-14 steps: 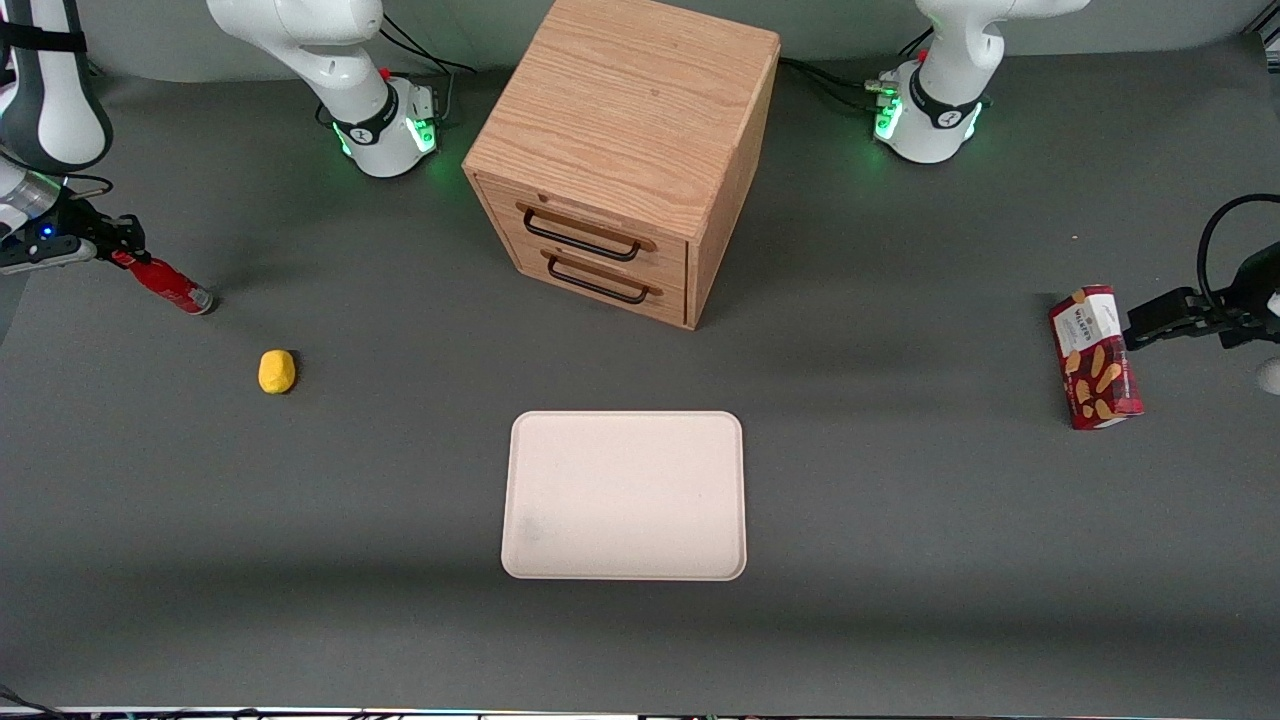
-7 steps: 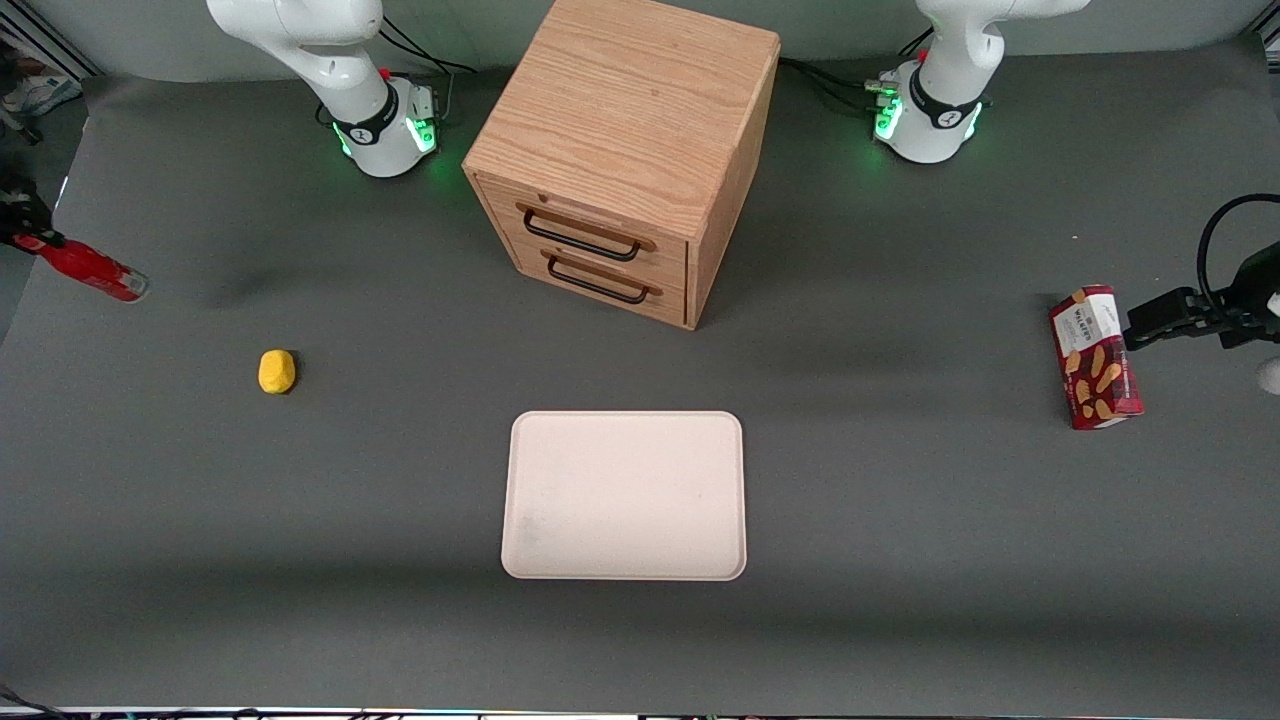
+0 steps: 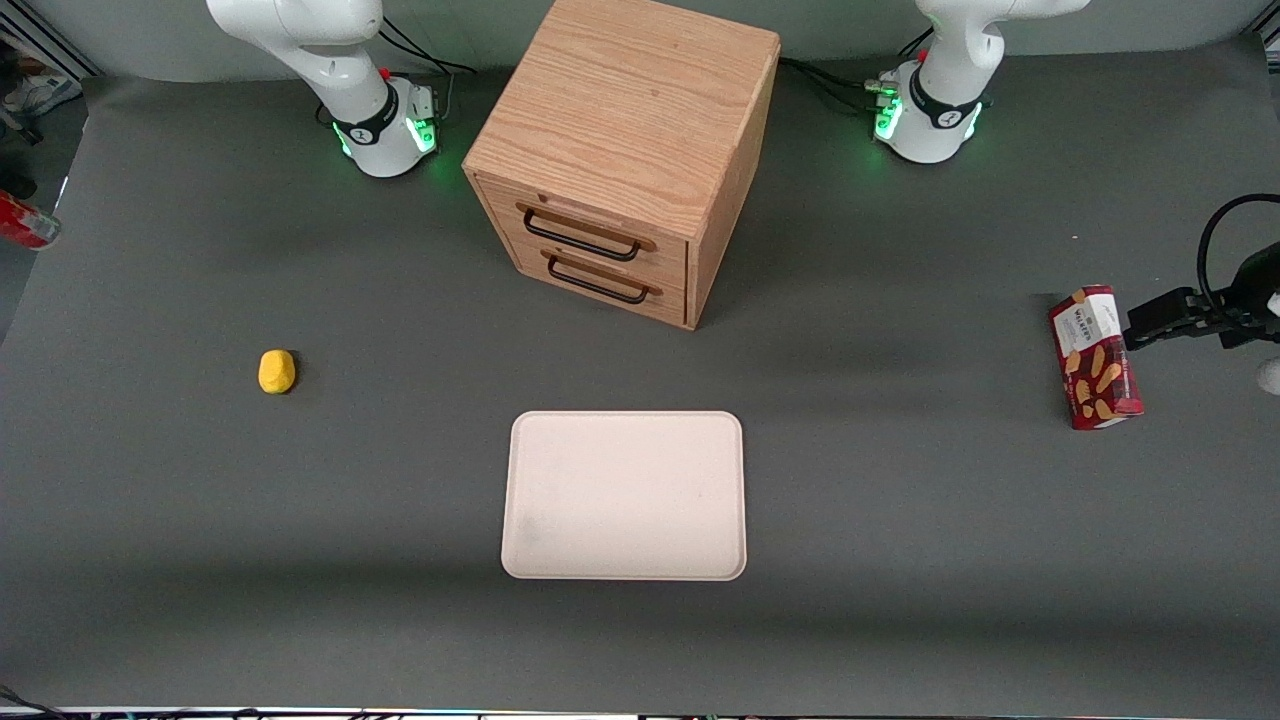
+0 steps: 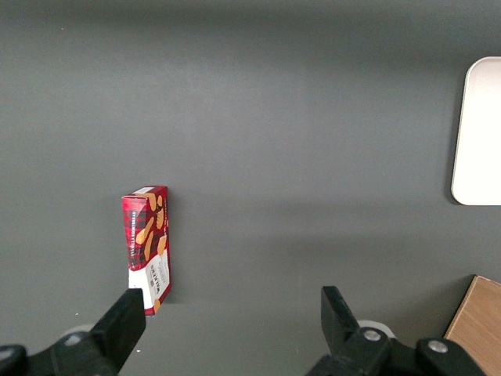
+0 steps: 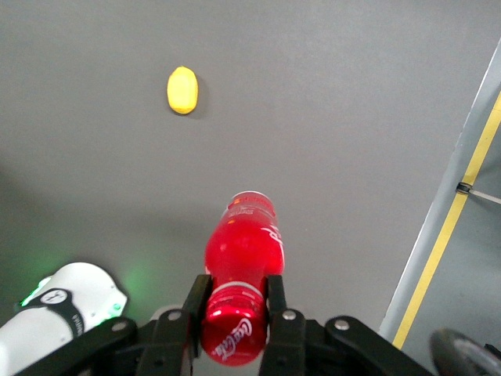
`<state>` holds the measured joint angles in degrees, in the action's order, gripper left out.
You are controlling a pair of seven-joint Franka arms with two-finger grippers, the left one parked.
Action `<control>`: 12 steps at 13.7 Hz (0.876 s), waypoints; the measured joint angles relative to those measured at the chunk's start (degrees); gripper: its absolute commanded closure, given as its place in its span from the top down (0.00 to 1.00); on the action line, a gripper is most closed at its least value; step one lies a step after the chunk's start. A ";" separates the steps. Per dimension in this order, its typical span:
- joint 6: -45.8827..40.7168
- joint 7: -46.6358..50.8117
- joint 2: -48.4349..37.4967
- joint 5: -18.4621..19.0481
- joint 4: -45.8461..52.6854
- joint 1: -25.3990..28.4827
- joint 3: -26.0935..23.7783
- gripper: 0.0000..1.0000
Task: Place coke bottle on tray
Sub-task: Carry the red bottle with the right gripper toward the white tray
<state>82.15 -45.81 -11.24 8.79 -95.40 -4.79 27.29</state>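
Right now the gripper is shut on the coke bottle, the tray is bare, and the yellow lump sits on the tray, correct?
Not quite. The yellow lump lies on the grey table, apart from the tray and toward the working arm's end; the front view shows it. The rest holds: the gripper is shut on the coke bottle, lifted at the table's working-arm edge, and the tray is bare.

My black gripper [image 5: 235, 313] pinches a glossy red plastic coke bottle [image 5: 241, 294] above the matt grey table [image 3: 900, 550], where the smooth matt tray [image 3: 625, 495] and grainy wooden cabinet [image 3: 625, 150] sit.
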 measured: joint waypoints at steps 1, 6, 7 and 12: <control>-1.80 0.00 0.01 -0.33 2.18 0.00 -0.02 0.00; -3.70 0.00 1.69 -3.99 5.61 2.16 -0.05 0.00; -3.74 0.05 3.03 -4.87 6.70 4.00 -0.11 0.00; -8.00 9.90 13.75 -10.39 18.87 17.43 -0.78 0.00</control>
<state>74.16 -35.92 2.51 -1.60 -76.53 12.64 26.51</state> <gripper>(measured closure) 0.670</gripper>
